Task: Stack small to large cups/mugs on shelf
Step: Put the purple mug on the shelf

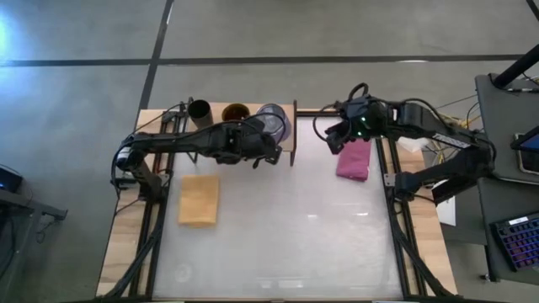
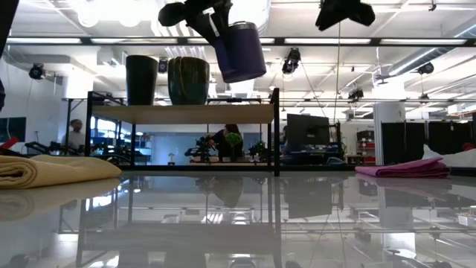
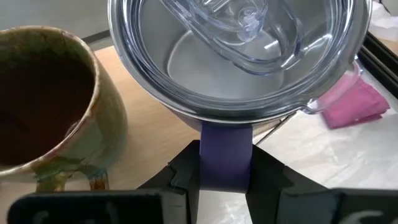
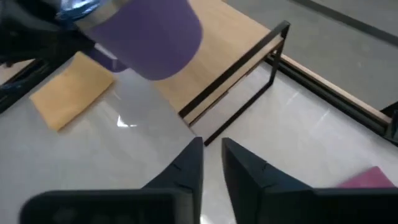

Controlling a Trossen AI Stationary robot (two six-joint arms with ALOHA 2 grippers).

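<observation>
High view: left gripper (image 1: 271, 145) reaches over the shelf (image 1: 290, 108) end nearest the right arm; right gripper (image 1: 333, 137) hangs over the table (image 1: 286, 227) beside that end, by the magenta cloth (image 1: 354, 160).
Left gripper: fingers (image 3: 180, 180) pinch the tumbler's (image 2: 239, 50) purple handle from both sides.
Right gripper: fingers pressed nearly together, holding nothing.
Tumbler: in the low view it hangs tilted above the shelf board, clear of it, over the bare part next to the mug (image 2: 188, 80); its clear lid (image 3: 239, 37) is on.
Mug: upright on the shelf, between the black cup (image 2: 141, 80) and the tumbler; brown inside.
Black cup: upright at the shelf end farthest from the right arm, just beside the mug.
Yellow cloth (image 1: 200, 199): folded on the table in front of the shelf, on the left arm's side.
Background: a person (image 2: 74, 135) stands in the room beyond the table.
</observation>
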